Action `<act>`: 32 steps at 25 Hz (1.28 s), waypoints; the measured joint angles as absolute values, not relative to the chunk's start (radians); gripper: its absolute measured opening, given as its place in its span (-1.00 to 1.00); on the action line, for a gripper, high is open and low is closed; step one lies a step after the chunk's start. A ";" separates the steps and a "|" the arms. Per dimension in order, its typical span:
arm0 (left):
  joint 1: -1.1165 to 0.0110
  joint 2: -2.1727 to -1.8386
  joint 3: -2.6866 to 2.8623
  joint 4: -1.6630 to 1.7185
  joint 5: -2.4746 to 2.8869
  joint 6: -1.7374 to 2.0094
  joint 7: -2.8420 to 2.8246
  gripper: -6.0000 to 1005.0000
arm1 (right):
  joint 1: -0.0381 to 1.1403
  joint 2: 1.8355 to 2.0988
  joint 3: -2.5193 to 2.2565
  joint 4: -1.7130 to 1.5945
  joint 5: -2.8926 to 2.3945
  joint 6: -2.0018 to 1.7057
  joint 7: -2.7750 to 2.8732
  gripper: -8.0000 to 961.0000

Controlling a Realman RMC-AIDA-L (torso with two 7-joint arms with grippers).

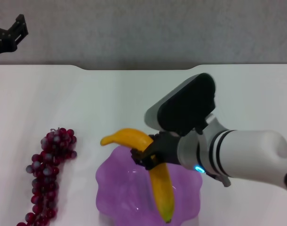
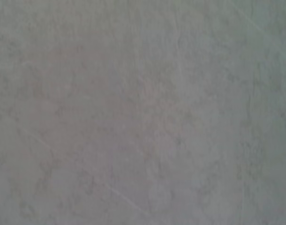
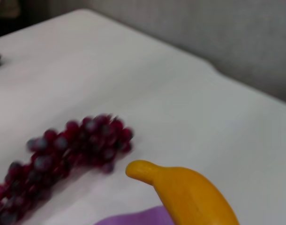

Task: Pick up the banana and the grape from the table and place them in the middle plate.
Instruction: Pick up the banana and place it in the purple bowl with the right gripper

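- Banana, yellow-orange and curved, is pinched near its middle by the right gripper, whose dark fingers close on it from either side.
- One end of the banana sticks out past the fingers toward the grape side, beyond the plate rim; the greenish tip on the other side of the fingers reaches down over the plate's near edge.
- Plate, translucent purple with a wavy rim, sits directly under the gripper; whether the banana touches the dish cannot be told.
- In the right wrist view the banana's blunt end fills the near foreground, with a sliver of purple plate just beneath it.
- Grape, a long bunch of dark red-purple fruit, lies on the table well out beyond the gripper's fingertips, apart from the plate; in the wrist view the bunch lies just beyond the banana's end.
- Table is white, with a notched far edge.
- Right arm's white forearm and black wrist block reach in from the robot's right.
- Left gripper hangs high at the far left, off the table, well away from everything; its fingers look spread apart.
- Left wrist view shows only a blank grey surface.
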State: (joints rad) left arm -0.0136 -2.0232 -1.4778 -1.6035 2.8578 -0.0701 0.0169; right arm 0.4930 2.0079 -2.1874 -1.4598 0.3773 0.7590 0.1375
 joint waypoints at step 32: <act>-0.017 -2.026 -1.476 -1.599 2.858 -0.066 0.028 0.51 | 0.557 2.006 -2.227 -1.342 0.417 0.755 0.127 0.57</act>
